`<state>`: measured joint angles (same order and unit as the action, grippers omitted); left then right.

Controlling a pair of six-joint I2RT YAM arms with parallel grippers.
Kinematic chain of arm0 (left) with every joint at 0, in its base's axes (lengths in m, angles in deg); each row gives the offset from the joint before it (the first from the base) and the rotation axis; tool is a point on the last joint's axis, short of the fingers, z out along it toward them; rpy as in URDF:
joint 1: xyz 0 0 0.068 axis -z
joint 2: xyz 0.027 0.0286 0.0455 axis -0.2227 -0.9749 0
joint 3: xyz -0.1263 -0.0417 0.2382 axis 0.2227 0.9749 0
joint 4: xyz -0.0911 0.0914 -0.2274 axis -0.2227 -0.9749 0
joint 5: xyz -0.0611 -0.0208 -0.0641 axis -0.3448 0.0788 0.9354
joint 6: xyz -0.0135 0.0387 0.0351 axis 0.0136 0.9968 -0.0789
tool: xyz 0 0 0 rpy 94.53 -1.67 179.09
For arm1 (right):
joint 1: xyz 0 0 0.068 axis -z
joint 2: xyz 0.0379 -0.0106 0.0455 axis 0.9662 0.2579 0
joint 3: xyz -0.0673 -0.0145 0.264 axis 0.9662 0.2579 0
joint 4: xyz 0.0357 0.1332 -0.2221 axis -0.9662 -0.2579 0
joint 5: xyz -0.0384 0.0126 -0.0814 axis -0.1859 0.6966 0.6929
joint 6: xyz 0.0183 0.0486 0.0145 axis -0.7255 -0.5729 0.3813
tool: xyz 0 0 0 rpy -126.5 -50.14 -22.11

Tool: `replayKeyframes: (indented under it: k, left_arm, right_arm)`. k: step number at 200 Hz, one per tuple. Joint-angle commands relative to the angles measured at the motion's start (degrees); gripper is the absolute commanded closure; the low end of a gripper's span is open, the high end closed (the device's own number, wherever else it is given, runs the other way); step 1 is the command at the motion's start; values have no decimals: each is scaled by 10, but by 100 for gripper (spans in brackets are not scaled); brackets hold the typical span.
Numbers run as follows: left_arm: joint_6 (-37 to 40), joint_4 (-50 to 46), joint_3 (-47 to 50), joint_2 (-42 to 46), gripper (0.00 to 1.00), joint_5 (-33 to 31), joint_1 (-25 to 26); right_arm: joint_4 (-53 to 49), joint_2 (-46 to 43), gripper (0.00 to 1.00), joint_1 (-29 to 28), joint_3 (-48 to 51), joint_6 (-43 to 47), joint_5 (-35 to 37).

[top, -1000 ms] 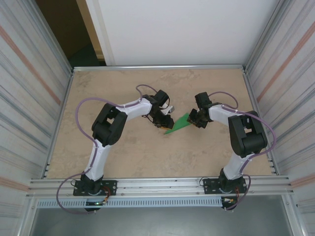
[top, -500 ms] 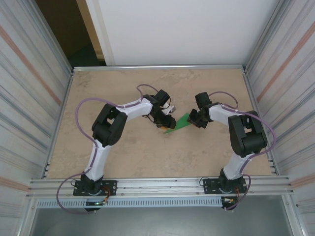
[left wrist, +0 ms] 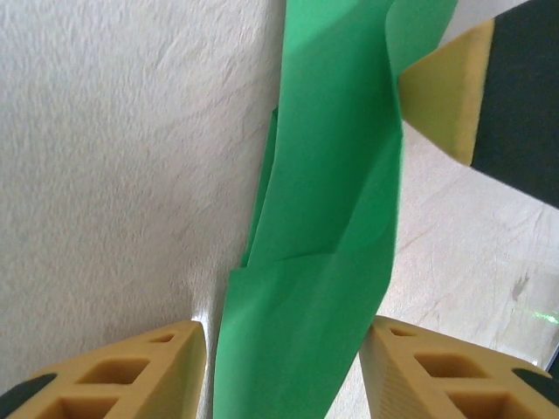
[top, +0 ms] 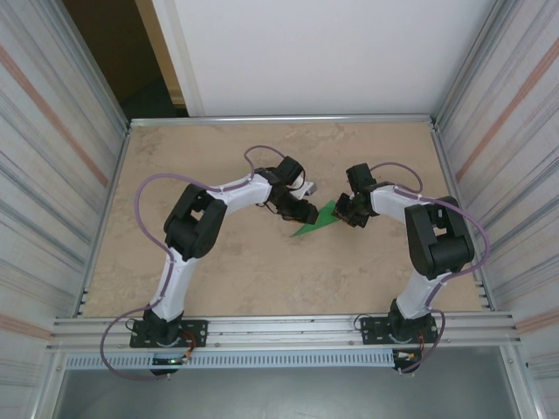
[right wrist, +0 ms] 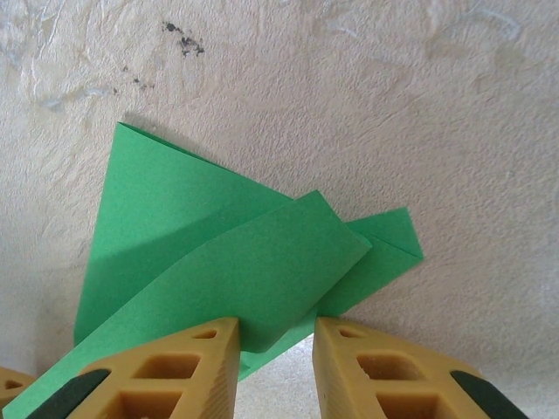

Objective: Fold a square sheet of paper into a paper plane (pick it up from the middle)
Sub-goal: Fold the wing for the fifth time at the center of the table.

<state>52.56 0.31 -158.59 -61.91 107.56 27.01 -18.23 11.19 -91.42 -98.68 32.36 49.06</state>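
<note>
**Two arms close in on a half-folded green sheet**

On a pale, marbled table [top: 218, 271] boxed in by ribbed metal walls, the square sheet of paper [top: 316, 223] lies directly between the two grippers. It is creased into a narrow, pointed wedge rather than lying flat and square.

The left gripper [top: 305, 212] straddles the sheet near its middle. From its wrist camera the green strip runs lengthwise up the gap between its fingers [left wrist: 131, 367]. The jaws stand wide apart on either side and grip nothing. That stance looks chosen so the fingers can come down on the centre fold or pinch it.

At one end, the right gripper [top: 342, 212] has its jaws only narrowly parted. A loose, curled flap [right wrist: 262, 262] lifts toward that gap and slips beneath one finger. Bare table shows between the tips, so nothing is clamped there. It appears posted to steady its end of the sheet while the other arm works. One of its fingertips [left wrist: 445, 96] edges against the paper at the far side of the left gripper's view.

Much is obscured. From above, the right gripper covers its end of the sheet. It is hard to make out how many layers are stacked, or whether the right fingertips actually press the paper down. The sheet's near corner is cut off in the right wrist view.
</note>
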Motion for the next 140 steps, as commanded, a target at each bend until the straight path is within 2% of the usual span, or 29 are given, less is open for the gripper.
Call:
replayKeyframes:
  k: [1,39,98,118,140]
  left_arm:
    - [23,13,-20,-13,49,17,4]
    - [19,-2,-35,-40,57,15,4]
    - [16,-34,-56,-69,63,4,4]
    - [16,-50,-62,-80,64,-3,5]
    - [30,-86,-74,-96,65,-38,12]
  right_arm:
    - [22,48,72,-4,16,12,-14]
    - [25,49,72,-4,16,12,-17]
    - [30,44,70,-3,18,21,-24]
    - [36,41,68,-4,21,25,-29]
    - [48,31,63,-3,28,30,-40]
